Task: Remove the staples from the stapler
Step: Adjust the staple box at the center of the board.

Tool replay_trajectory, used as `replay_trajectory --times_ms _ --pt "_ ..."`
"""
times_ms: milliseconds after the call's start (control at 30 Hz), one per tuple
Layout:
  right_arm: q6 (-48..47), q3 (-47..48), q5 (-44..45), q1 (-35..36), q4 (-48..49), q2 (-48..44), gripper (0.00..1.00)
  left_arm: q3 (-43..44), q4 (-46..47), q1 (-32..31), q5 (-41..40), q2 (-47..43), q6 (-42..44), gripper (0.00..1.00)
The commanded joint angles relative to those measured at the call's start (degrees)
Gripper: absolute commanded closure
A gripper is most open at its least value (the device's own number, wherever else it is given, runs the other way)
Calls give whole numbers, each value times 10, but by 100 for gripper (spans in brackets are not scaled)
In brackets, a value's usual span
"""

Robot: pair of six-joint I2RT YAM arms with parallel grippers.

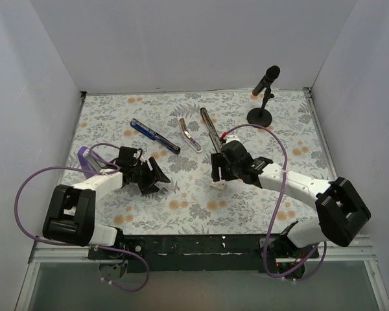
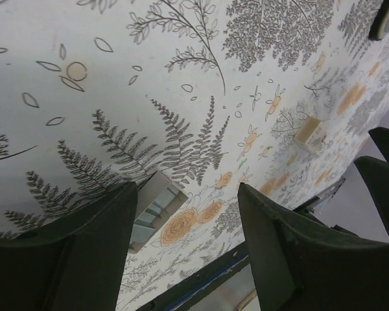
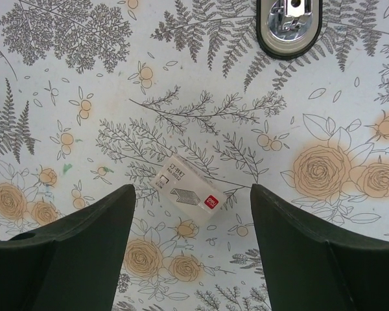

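Right gripper (image 3: 193, 191) hangs wide open and empty over a small box (image 3: 187, 194). Left gripper (image 2: 187, 191) is also open and empty. Stapler (image 1: 190, 136) lies fanned apart mid-table, beyond both. It is probably stiff, light and slick, so pinch the black base (image 1: 211, 128) across its narrow sides.

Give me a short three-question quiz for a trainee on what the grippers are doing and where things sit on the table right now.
1. True or false: the right gripper is clamped on the small white box.
2. Multiple choice: in the top view, where does the microphone stand? A) toward the far right corner, B) at the near left edge, C) between the two arm bases.
3. Short answer: are the jaws of the left gripper open or shut?

Key: 1 false, the box lies loose between open jaws; 2 A; 3 open.
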Motion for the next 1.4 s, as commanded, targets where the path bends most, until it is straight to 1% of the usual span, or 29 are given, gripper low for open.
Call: replay_trajectory --times_ms 0,300,400,500,533,567,600,667,800,833,867,900,933,1033,1067,1100,1133,1167,1200,1233,1267,1300,1333,1367 --pt "30 -36 -21 -5 74 -6 20 -24 60 -10 55 12 -15 36" --pt "57 -56 -49 -6 88 4 21 -62 113 -23 97 -16 -61 38" --pt "51 -59 -85 -6 116 17 22 -57 110 -22 83 -61 -72 38" --pt "51 -48 -97 -6 114 33 23 -15 67 -21 32 -100 -60 34" --pt "57 -46 -98 -5 112 35 23 20 35 -20 18 -103 -55 33" --pt "59 -46 -99 -4 115 36 23 35 19 -19 -13 -99 -49 33" --pt "62 -44 -95 -4 114 38 23 51 5 -18 -24 -96 -39 33" --pt "62 -39 -89 -2 109 38 23 93 -29 -12 -40 -84 -27 33" --pt "40 -26 -84 0 106 24 23 126 -54 -4 -63 -65 -8 33" --pt "25 -26 -98 4 116 18 23 130 -57 -3 -63 -65 -5 33" --pt "-29 -26 -114 7 130 10 23 137 -59 4 -63 -66 -4 33" --pt "-58 -22 -160 14 154 11 23 143 -62 10 -64 -68 -1 33" --pt "-94 -16 -185 18 161 15 23 151 -74 17 -65 -73 4 34" --pt "-197 38 -230 42 143 60 23 189 -91 58 -59 -104 8 33" --pt "-218 53 -235 52 141 86 23 203 -95 84 -60 -112 9 30" --pt "-270 64 -239 76 140 96 25 226 -98 97 -62 -119 11 28" --pt "-304 81 -250 91 149 104 26 243 -110 106 -88 -126 15 27" --pt "-337 83 -265 104 162 121 26 258 -120 113 -119 -135 22 23" --pt "-360 85 -306 120 175 130 26 270 -127 113 -144 -140 26 20" --pt "-409 90 -321 128 185 139 26 289 -135 114 -161 -142 28 17" --pt "-433 96 -329 135 202 159 26 295 -137 116 -174 -140 30 15" --pt "-453 105 -338 148 202 168 26 300 -142 116 -173 -137 30 8" --pt "-492 113 -343 151 201 179 26 304 -145 116 -167 -134 30 3" --pt "-509 137 -349 155 189 200 26 303 -147 135 -157 -126 30 2"
